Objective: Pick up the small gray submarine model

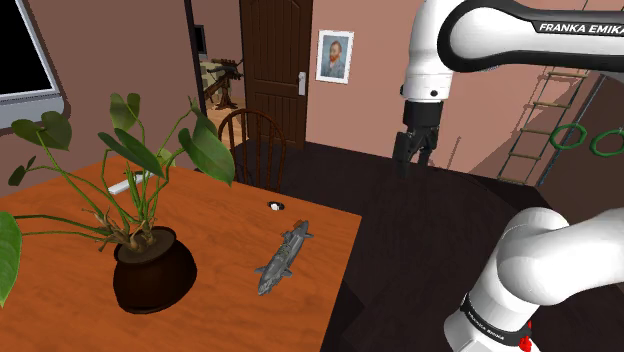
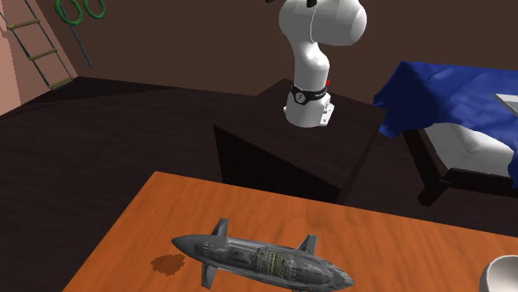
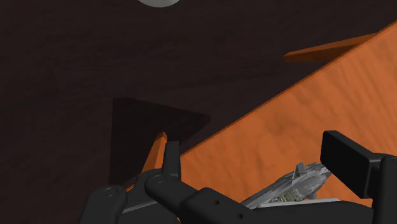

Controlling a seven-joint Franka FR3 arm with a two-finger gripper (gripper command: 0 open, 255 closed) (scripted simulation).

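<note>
**Off the table's edge: hand released, submarine model untouched**

Beyond the table (image 1: 225,300), over the dark floor on the arm's side, the hand (image 1: 414,158) is seen high up and well apart from anything on the table. Its two black fingers stand apart with nothing between them, so the hand is released and empty. The gray submarine model (image 1: 284,258) lies flat on the table, close to the edge nearest the arm, its long hull roughly in line with that edge. In the wrist view part of the hull is seen far below, past the fingers. A potted plant (image 1: 150,268) stands farther in on the table, and a small white object (image 1: 273,207) lies toward the table's far edge.

The task is judged to be at its approach step, with the whole descent yet to be made.

Several faults can be expected from here. The hull is narrow and tapered, with fins standing out, so a closure made on a fin or near an end could let the model pivot or slip out. A fingertip landing on the hull rather than beside it could push the model over the table's edge. A descent set too far outward could strike that edge itself.
</note>
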